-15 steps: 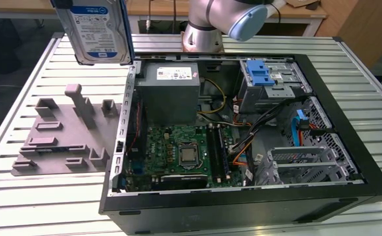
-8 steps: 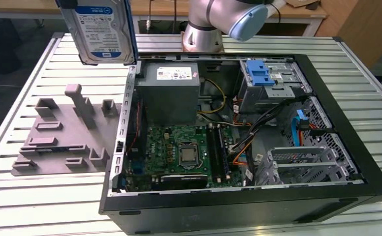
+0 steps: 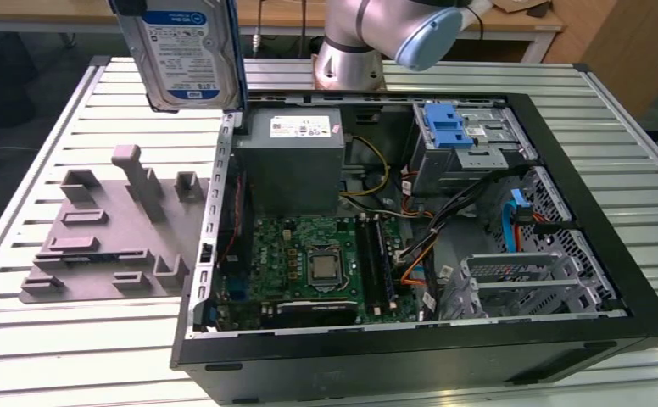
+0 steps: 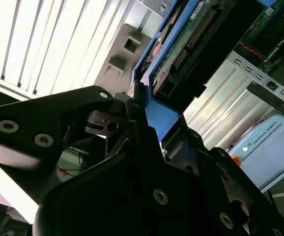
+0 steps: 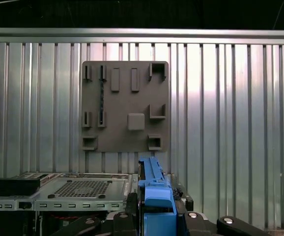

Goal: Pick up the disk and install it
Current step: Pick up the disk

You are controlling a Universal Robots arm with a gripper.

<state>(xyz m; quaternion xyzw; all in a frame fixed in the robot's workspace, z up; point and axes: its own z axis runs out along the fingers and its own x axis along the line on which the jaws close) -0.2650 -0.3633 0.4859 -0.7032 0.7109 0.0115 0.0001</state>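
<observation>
High at the exterior view's left, the disk (image 3: 187, 55) hangs upright near the open computer case (image 3: 420, 360). In the second wrist view, the claw (image 4: 138, 98) is clamped on the disk's blue frame (image 4: 161, 118). In the first wrist view, a grey fixture plate (image 5: 125, 105) lies beyond the claw's tips on the slatted table (image 5: 230, 123).
</observation>
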